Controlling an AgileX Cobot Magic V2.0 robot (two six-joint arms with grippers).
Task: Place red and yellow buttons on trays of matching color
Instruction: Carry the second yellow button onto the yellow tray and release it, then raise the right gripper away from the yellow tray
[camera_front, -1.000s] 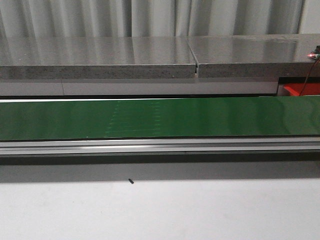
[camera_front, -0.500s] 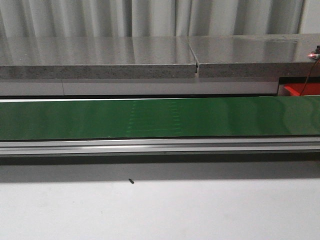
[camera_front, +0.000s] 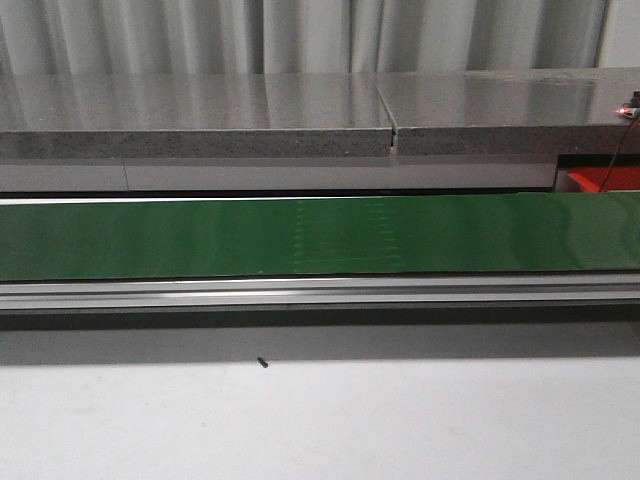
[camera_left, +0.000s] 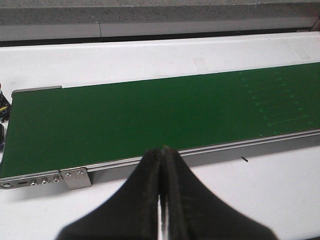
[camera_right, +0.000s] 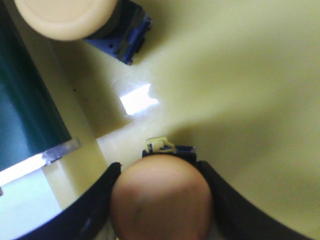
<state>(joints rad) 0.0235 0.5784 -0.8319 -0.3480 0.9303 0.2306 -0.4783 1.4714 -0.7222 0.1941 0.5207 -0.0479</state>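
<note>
In the right wrist view my right gripper (camera_right: 160, 167) is shut on a yellow button (camera_right: 160, 200); its round cap looks orange-brown in shadow and fills the gap between both fingers. It hangs low over the yellow tray (camera_right: 240, 90). A second yellow button (camera_right: 62, 17) with a pale cap and blue base stands on that tray. My left gripper (camera_left: 162, 150) is shut and empty, above the white table beside the near rail of the green belt (camera_left: 130, 115). No red button shows. Neither gripper appears in the front view.
The green conveyor belt (camera_front: 300, 235) runs across the front view with a metal rail along its near side. A grey counter (camera_front: 200, 110) stands behind it. Something red (camera_front: 600, 180) shows partly at the far right. A small black screw (camera_front: 262, 363) lies on the white table.
The faint pattern of marks on the green belt has shifted to the right. Nothing else in the front view has moved.
</note>
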